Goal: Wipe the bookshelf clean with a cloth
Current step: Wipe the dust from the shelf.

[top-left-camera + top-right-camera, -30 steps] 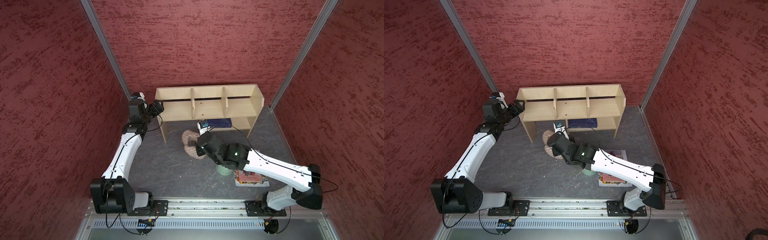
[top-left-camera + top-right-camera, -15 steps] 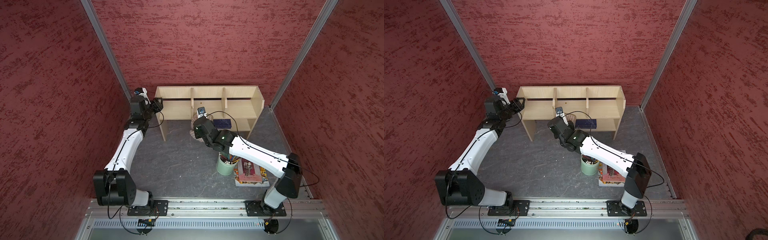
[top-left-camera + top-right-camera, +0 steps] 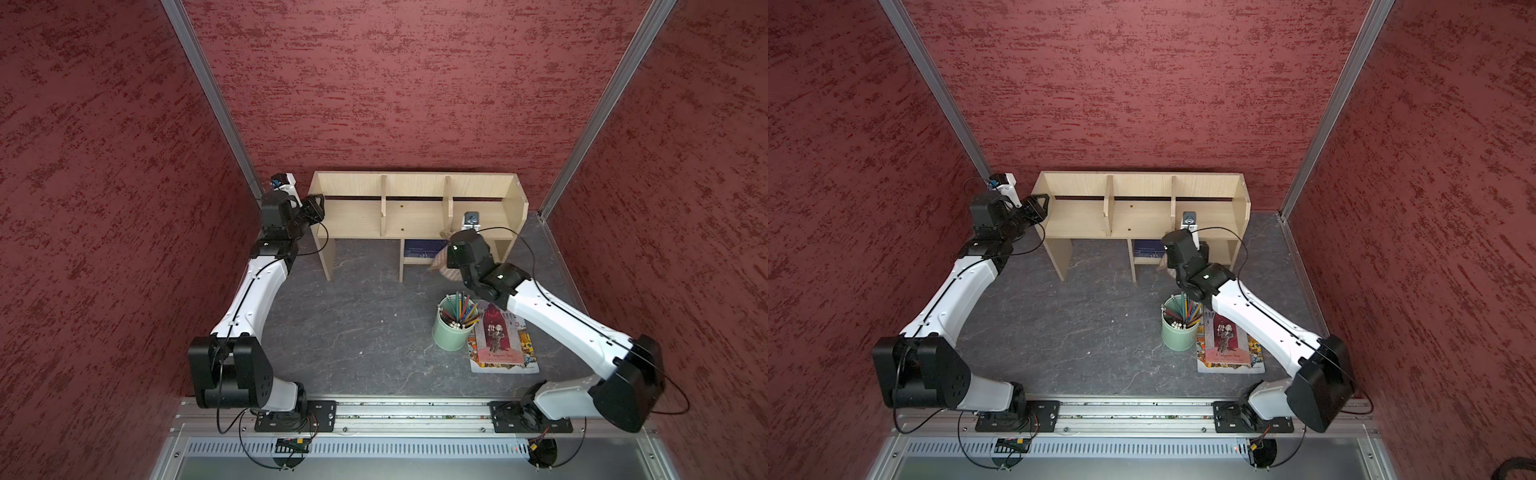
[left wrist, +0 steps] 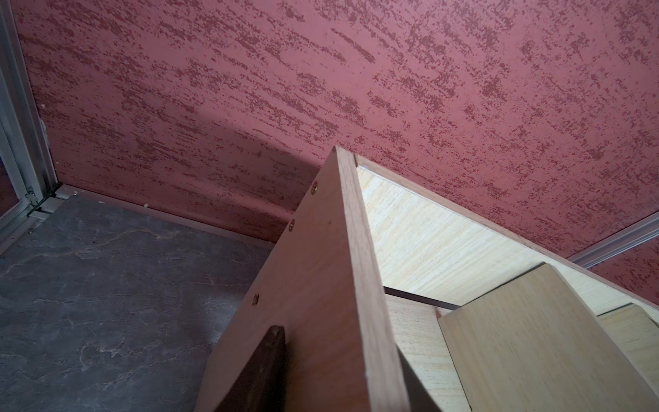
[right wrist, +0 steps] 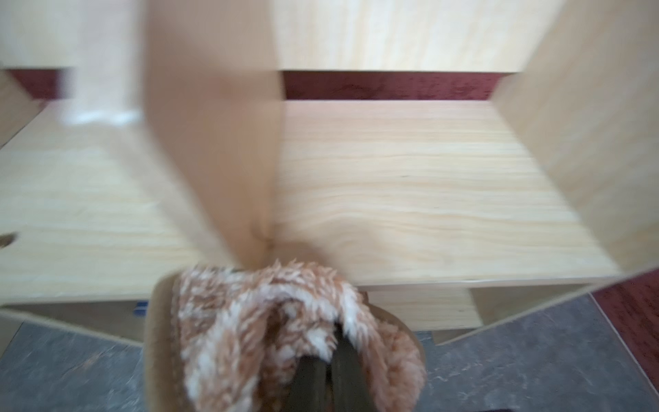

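The light wood bookshelf (image 3: 353, 216) stands against the back wall, seen in both top views (image 3: 1075, 218). My left gripper (image 3: 318, 208) straddles its left end panel (image 4: 321, 285). One dark finger (image 4: 265, 371) lies flat on the panel's outer face, and the other is hidden behind the panel. My right gripper (image 5: 326, 364) is shut on the fluffy tan-and-white cloth (image 5: 256, 321). It holds the cloth at the front edge of the top board (image 5: 410, 185), by the foot of the right divider. The cloth (image 3: 440, 259) hangs below that wrist.
A green cup of pencils (image 3: 453, 328) and a colourful magazine (image 3: 503, 345) sit on the grey floor under my right forearm. A dark blue book (image 3: 419, 249) lies on the small lower shelf. Red walls close in on three sides.
My right arm carried the cloth right to the right divider. My left gripper stayed at the shelf's left end and its jaws narrowed.
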Robot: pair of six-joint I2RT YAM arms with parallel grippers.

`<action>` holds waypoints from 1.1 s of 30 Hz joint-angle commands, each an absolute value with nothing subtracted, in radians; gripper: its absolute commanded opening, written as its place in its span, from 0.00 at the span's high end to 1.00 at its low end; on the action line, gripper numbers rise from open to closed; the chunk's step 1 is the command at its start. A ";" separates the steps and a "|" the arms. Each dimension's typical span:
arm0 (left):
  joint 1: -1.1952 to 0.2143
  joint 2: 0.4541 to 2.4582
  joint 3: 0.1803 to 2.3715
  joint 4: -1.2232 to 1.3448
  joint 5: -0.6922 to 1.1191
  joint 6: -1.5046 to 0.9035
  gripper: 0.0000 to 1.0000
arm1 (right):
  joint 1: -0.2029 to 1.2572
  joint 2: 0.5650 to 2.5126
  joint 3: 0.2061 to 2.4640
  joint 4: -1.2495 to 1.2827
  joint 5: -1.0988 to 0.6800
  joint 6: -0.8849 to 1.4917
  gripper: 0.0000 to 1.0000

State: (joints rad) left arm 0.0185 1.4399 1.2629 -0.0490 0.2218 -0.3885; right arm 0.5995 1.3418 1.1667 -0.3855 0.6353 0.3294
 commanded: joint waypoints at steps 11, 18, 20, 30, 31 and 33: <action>0.020 1.456 1.253 -0.054 0.247 -0.446 0.81 | 0.360 1.260 1.083 -0.349 0.409 0.307 1.00; 0.011 1.449 1.258 -0.058 0.250 -0.448 0.90 | 0.517 1.287 1.057 -0.214 0.298 0.321 1.00; 0.011 1.448 1.257 -0.058 0.248 -0.447 0.93 | 0.574 1.318 1.072 -0.197 0.294 0.303 1.00; 0.012 1.444 1.254 -0.058 0.245 -0.439 1.00 | 0.770 1.566 1.207 -0.134 0.216 0.242 1.00; 0.013 1.443 1.253 -0.059 0.244 -0.439 1.00 | 0.780 1.591 1.228 -0.135 0.208 0.242 1.00; 0.014 1.442 1.251 -0.059 0.244 -0.441 1.00 | 0.797 1.643 1.279 -0.156 0.213 0.239 1.00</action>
